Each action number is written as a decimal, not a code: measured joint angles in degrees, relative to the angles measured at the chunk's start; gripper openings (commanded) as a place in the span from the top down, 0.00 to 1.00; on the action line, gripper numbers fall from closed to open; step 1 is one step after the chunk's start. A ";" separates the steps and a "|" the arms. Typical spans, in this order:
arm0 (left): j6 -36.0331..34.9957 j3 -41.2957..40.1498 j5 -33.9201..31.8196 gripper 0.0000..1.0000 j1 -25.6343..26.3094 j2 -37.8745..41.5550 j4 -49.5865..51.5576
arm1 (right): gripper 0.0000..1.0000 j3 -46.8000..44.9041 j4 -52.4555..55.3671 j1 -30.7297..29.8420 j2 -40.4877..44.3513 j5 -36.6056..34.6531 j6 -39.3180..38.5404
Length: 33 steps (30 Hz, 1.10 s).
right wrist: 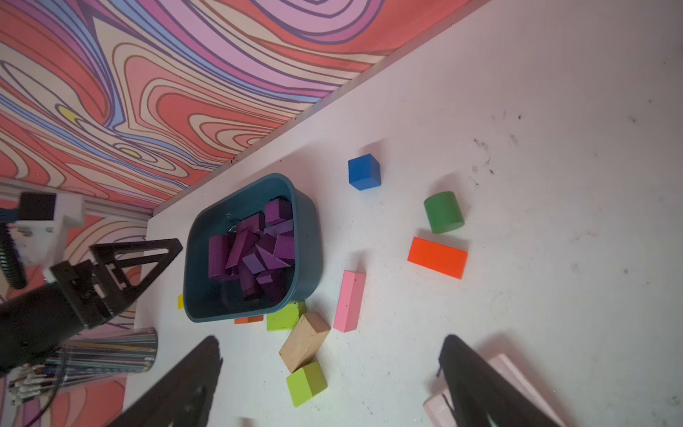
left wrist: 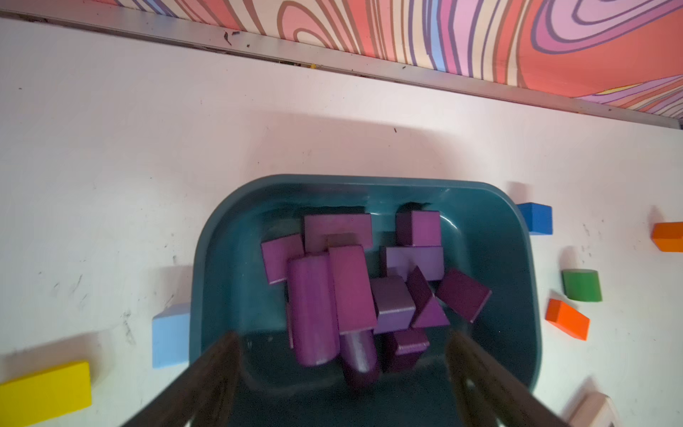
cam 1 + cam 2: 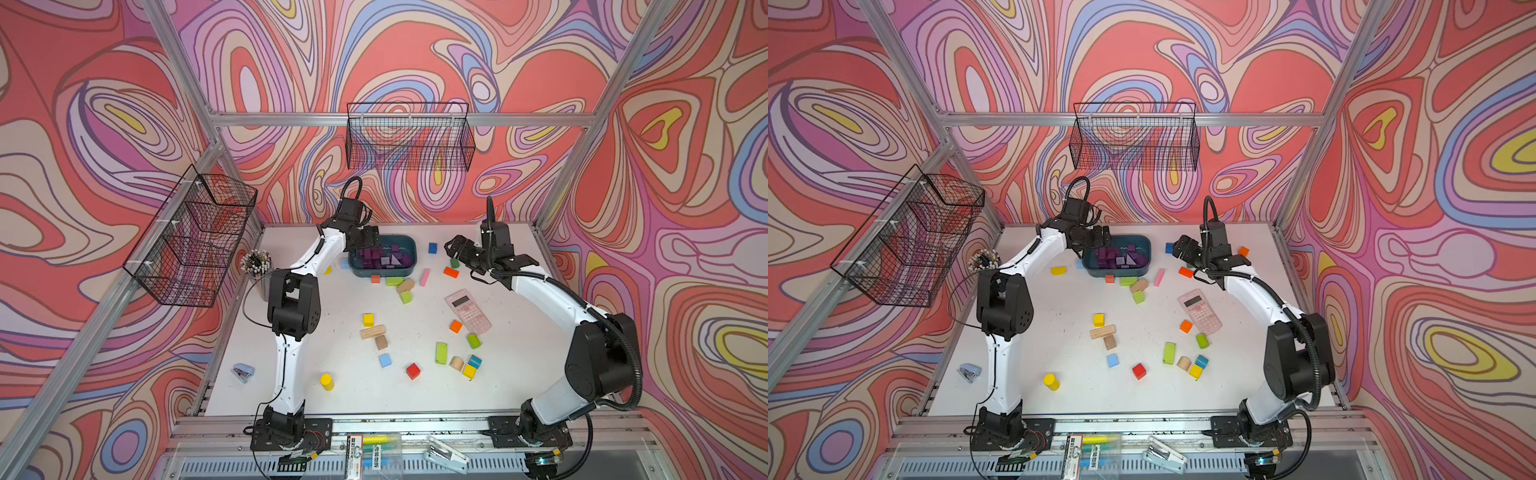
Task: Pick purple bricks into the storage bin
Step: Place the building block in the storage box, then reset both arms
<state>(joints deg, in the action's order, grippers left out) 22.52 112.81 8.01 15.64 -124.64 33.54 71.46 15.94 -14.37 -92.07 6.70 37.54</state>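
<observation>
Purple bricks (image 2: 351, 288): dark violet paint, matte, a few faces paler lilac; cubes, oblong bars, triangular wedges and a couple of round pegs, heaped crosswise and leaning on one another. All in view inside the bin (image 2: 221, 258), a shallow teal tub with rounded corners at the far middle of the table (image 3: 415, 386). Bunched toward the bin's middle and right, with bare floor at its left end. Left gripper (image 3: 368, 239) above that left end, fingers (image 2: 207, 377) spread wide and blurred in the wrist view, gripping nothing. Heap just to the right of the tips and below them, apart from both. Right gripper (image 3: 453, 246) to the right of the bin and well apart from it, with a blue cube (image 3: 432, 248) on the table between the two. Likewise spread wide and empty, tips over bare table in its wrist view. Pink bar (image 1: 349, 301), wooden block (image 1: 305, 342) and green blocks (image 1: 306, 382) on the table just near-right of the bin, between those tips and the heap.
</observation>
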 measured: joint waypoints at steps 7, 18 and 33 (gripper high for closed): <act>0.00 -7.98 0.33 0.00 0.00 8.90 0.13 | 0.02 0.00 -0.33 -0.02 0.00 -2.60 -1.42; -3.06 -21.81 -2.69 0.00 0.02 24.52 1.49 | 0.02 -0.57 -3.32 -0.02 0.85 -9.35 -7.89; -6.67 -49.48 -5.29 0.00 0.07 48.22 -10.01 | 0.02 -16.26 -16.55 -0.02 11.50 -22.21 -23.93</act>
<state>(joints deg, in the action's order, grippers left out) 15.86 63.33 2.72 15.70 -76.42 23.53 55.20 -0.60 -14.39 -80.58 -15.51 13.61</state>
